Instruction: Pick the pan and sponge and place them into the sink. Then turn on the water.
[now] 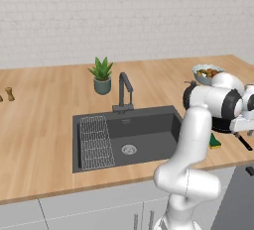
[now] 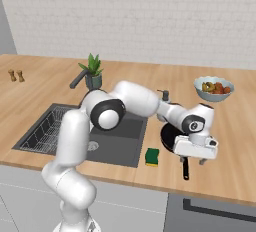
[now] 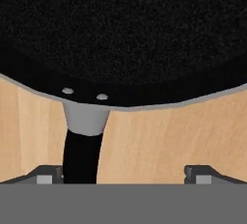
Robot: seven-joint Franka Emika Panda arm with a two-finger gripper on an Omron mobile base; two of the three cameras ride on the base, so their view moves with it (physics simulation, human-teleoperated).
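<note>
The black pan (image 2: 169,135) lies on the wooden counter right of the sink (image 2: 120,143), its handle (image 2: 185,169) pointing toward the counter's front edge. My gripper (image 2: 193,159) hovers open just above the handle. In the hand view the pan (image 3: 120,35) spreads across the top, and the handle (image 3: 82,153) runs down close to the left fingertip (image 3: 46,175), between the open jaws of my gripper (image 3: 124,175). The green and yellow sponge (image 2: 152,157) rests just left of the pan, near the sink's corner. Water is out of view at the dark faucet (image 1: 124,91).
A pale bowl of colourful food (image 2: 213,88) sits behind the pan. A potted plant (image 1: 101,75) stands behind the faucet. A wire rack (image 1: 95,142) fills the basin's left part. Two small shakers (image 2: 16,75) stand far left. The counter's front edge (image 2: 200,188) is close to the handle.
</note>
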